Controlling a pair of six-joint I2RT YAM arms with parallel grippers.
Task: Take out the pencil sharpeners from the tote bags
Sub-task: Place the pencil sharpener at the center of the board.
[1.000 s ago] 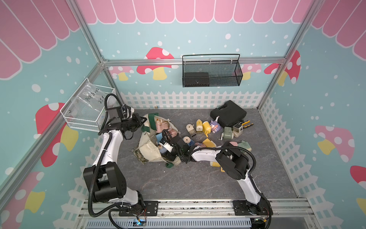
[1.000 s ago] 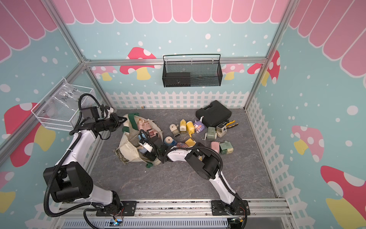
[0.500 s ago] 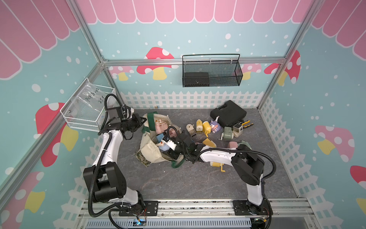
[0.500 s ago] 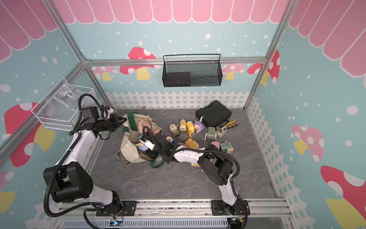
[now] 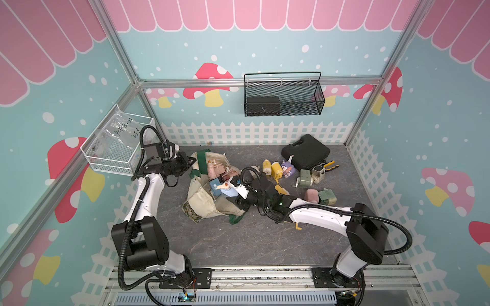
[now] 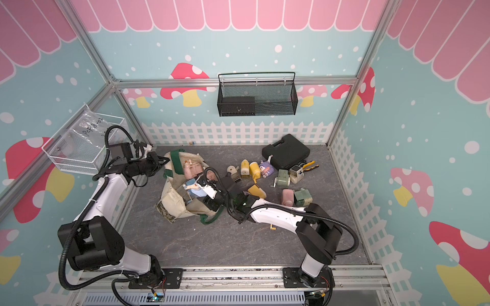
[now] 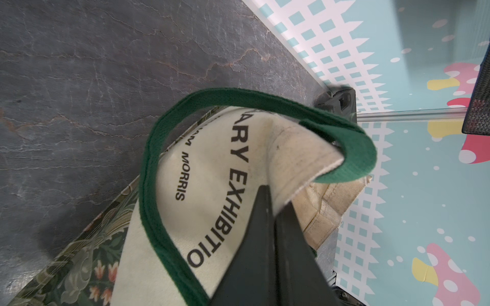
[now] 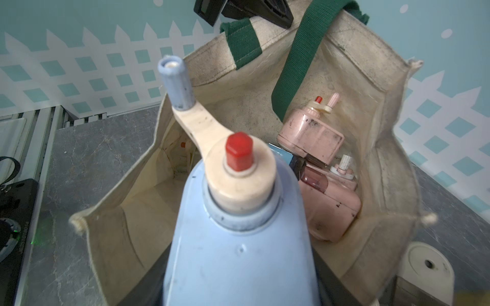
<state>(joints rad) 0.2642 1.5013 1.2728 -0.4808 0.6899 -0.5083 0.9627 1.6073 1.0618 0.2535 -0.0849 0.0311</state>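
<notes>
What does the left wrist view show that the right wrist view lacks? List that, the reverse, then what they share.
Left wrist only: dark lettering and a leafy green printed panel outside the cream canvas tote bag. Right wrist only: a pale blue plastic crank sharpener close up, two pink plastic sharpeners inside the bag. Both: the bag, its dark green straps, the left gripper pinching its rim, the grey table.

Tote bag: cream canvas, black lettering, leafy dark green floral panel with orange-pink blooms.
Straps: dark green.
Blue sharpener: pale blue body, cream crank, red cap, grey-blue knob.
Pink sharpeners: dusty pink, black smudges.
Yellow sharpener: mustard yellow.
Purple sharpener: lilac and white.
Case: black.
Tabletop: dark grey, pale veining.
</notes>
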